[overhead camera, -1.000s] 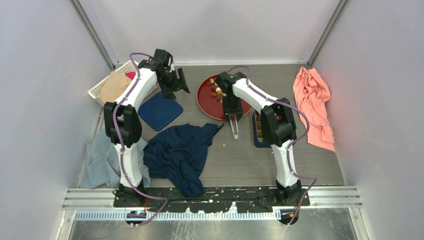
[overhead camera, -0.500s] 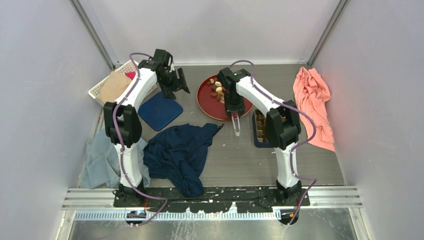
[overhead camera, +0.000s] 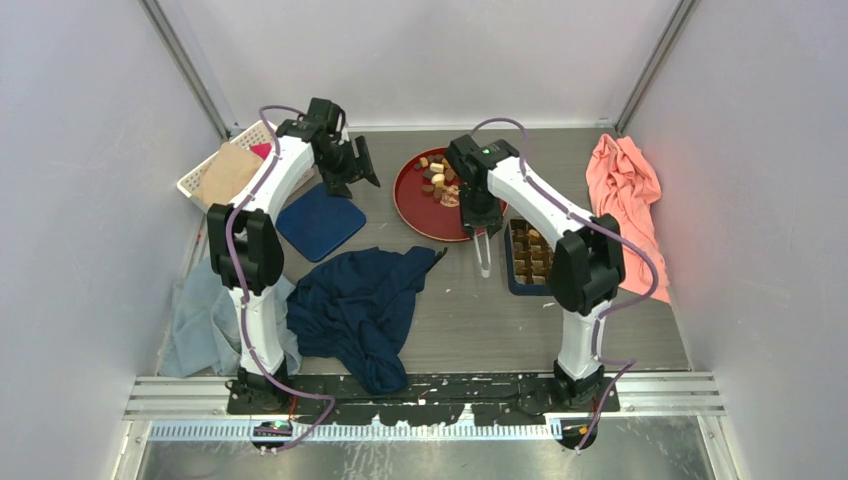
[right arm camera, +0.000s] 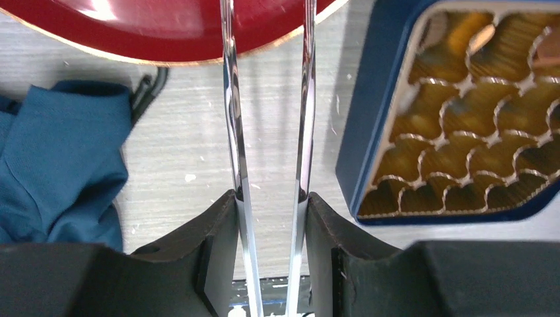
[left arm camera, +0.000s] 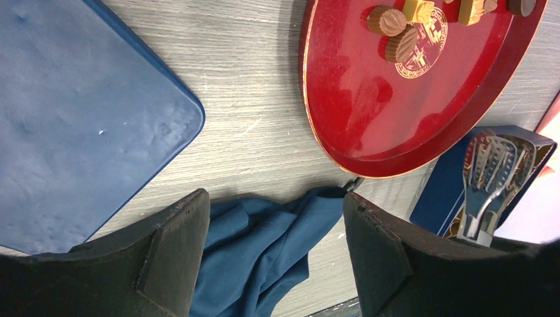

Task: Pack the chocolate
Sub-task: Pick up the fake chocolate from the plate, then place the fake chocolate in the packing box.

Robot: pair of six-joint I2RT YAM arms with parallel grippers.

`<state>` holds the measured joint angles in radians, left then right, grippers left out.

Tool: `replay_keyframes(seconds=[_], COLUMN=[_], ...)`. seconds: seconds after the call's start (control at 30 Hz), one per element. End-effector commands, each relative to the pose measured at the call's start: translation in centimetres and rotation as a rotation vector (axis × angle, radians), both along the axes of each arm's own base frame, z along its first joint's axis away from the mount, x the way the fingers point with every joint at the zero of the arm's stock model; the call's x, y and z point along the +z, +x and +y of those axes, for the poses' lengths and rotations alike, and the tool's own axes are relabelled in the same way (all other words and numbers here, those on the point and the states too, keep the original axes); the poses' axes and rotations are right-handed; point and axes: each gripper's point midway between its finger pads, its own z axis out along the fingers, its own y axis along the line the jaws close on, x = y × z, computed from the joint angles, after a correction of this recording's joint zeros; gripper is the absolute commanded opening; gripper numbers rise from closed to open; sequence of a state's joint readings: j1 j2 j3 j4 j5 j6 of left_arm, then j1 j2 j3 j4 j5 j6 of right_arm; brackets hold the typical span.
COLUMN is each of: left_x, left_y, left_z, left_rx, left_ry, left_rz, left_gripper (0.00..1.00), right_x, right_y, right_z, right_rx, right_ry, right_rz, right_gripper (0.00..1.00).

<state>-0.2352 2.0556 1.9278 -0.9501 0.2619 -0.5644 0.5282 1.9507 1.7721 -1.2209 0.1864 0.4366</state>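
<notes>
Several brown and cream chocolate pieces point(overhead camera: 437, 178) lie on the far part of the red round tray point(overhead camera: 420, 210), and they also show in the left wrist view point(left arm camera: 393, 30). More pieces sit in the navy gridded box point(overhead camera: 511, 262), whose near gold cells are empty point(right arm camera: 462, 132). My right gripper point(overhead camera: 481, 215) point(right arm camera: 271, 198) is shut on metal tongs point(overhead camera: 485, 255) point(right arm camera: 231, 99). The tongs point back over the tray, their bent end toward the front. I cannot tell whether their tips hold a piece. My left gripper point(overhead camera: 355, 178) point(left arm camera: 274, 205) is open and empty, left of the tray.
A navy cloth point(overhead camera: 365, 300) lies at centre front, its corner near the tray. A flat blue lid point(overhead camera: 320, 220) lies left of the tray. A white basket point(overhead camera: 225, 170) stands at the back left. A pink cloth point(overhead camera: 630, 210) lies right, a grey cloth point(overhead camera: 200, 320) left.
My right arm has risen with the tongs and moved a little to the right. The left arm has not moved.
</notes>
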Motion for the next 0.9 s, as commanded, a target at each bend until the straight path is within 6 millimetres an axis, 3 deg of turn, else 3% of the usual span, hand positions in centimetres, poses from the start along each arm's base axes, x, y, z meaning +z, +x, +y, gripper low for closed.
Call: replay_keyframes(seconds=[0.0, 0.23, 0.53, 0.87], left_x=[2.8, 2.5, 2.3, 2.2], left_y=[0.4, 0.4, 0.6, 0.8], left_z=[0.2, 0.1, -0.1, -0.2], left_rx=[-0.014, -0.014, -0.014, -0.012], left_ry=[-0.021, -0.026, -0.031, -0.038], left_rz=[-0.084, -0.078, -0.078, -0.074], left_gripper=[0.74, 0.74, 0.74, 0.74], right_x=[3.9, 4.7, 4.0, 1.8], right_y=[-1.7, -5.1, -9.2, -11.0], right_z=[-2.3, -6.0, -9.1, -10.7], right_rx=[-0.054, -0.151, -0.232, -0.281], right_ry=[-0.003, -0.039, -0.083, -0.111], right_rz=[-0.085, -0.096, -0.071, -0.034], right_gripper=[0.22, 0.22, 0.23, 0.23])
